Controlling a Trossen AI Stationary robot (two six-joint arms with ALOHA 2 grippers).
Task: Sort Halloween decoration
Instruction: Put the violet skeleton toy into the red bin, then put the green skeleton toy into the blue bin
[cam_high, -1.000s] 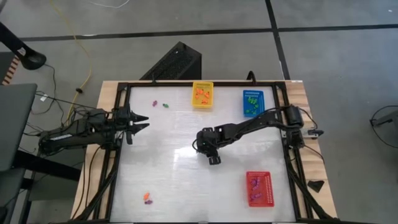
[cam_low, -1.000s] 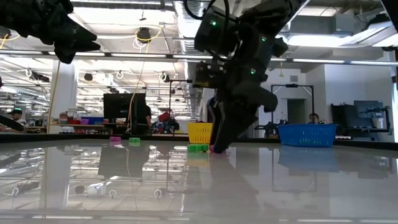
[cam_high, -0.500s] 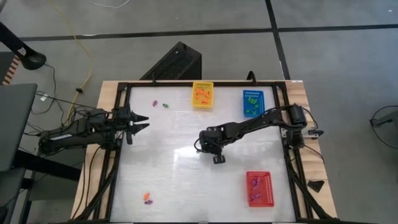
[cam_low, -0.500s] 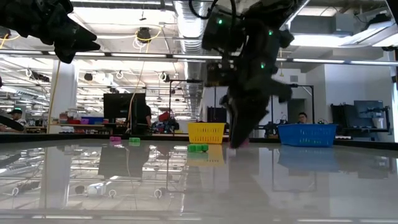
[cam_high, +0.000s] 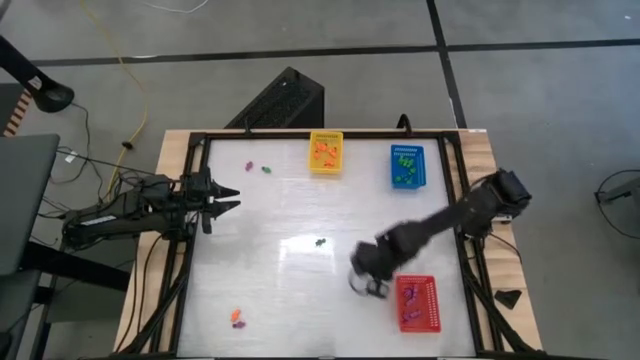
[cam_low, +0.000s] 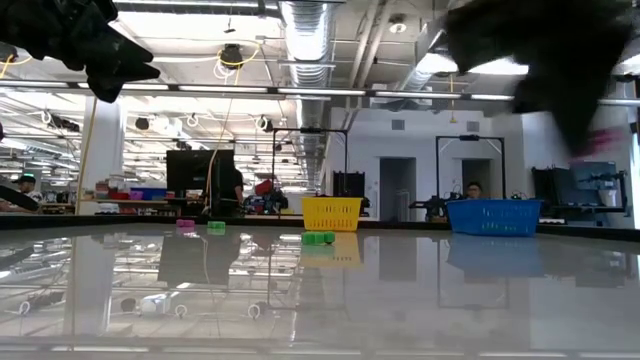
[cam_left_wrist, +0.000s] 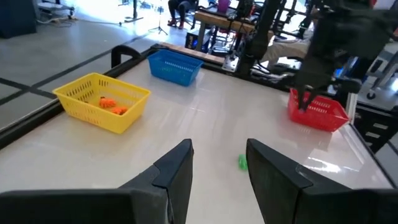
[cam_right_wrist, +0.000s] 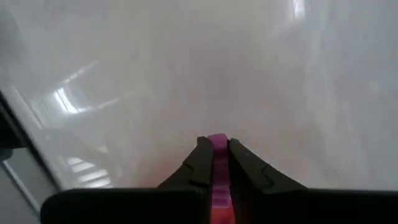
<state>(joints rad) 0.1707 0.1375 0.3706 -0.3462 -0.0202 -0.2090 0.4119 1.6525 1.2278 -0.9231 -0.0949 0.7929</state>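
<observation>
Two dark end effectors, right end effector (cam_right_wrist: 214, 163) pinching a tiny purple trinket (cam_right_wrist: 217, 144) just left of the perforated red basket (cam_high: 417, 303), left end effector (cam_high: 226, 197) parted and empty at the glossy bench's (cam_high: 270, 280) left edge, small green trinket (cam_high: 320, 241) mid-bench

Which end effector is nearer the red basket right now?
Right. The right end effector is just beside the red basket, pinching a purple trinket; the left end effector waits across the table.
</observation>
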